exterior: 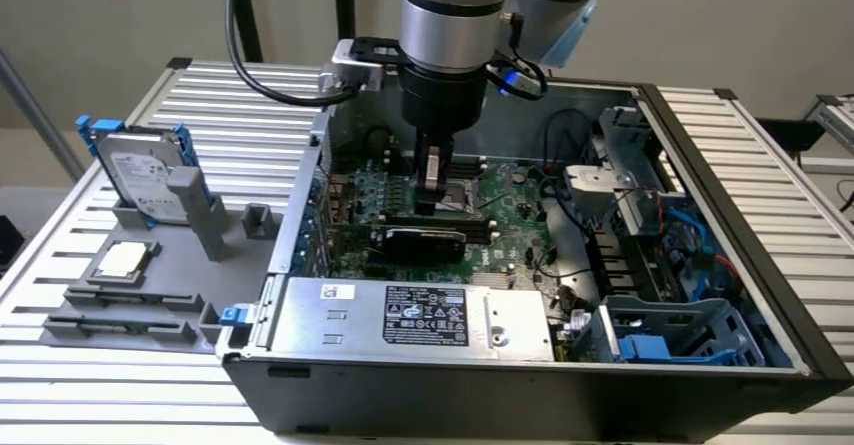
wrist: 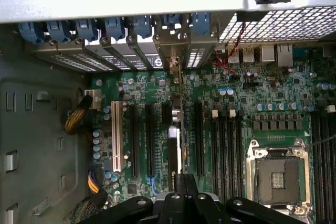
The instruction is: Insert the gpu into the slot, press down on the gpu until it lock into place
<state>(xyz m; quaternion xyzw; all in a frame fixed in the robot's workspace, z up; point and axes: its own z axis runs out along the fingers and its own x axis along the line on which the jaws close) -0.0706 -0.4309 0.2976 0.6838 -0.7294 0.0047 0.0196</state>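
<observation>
The gpu [exterior: 419, 240], a flat black card, stands on edge on the green motherboard [exterior: 514, 190] inside the open computer case. In the wrist view the gpu [wrist: 175, 140] appears edge-on as a thin dark strip running from the rear brackets toward the fingers. The slot is hidden beneath the card. My gripper [exterior: 427, 203] hangs straight down over the card's top edge with its fingers together and nothing between them. In the wrist view the gripper [wrist: 185, 181] sits right over the card's near end. I cannot tell whether the tips touch the card.
A silver power-supply box [exterior: 414, 315] lies along the case's front wall. Black memory slots [wrist: 226, 145] and a CPU socket [wrist: 276, 177] flank the card, with a white slot [wrist: 116, 135] on its other side. Outside the case stand a hard drive [exterior: 140, 180] and a chip [exterior: 123, 260].
</observation>
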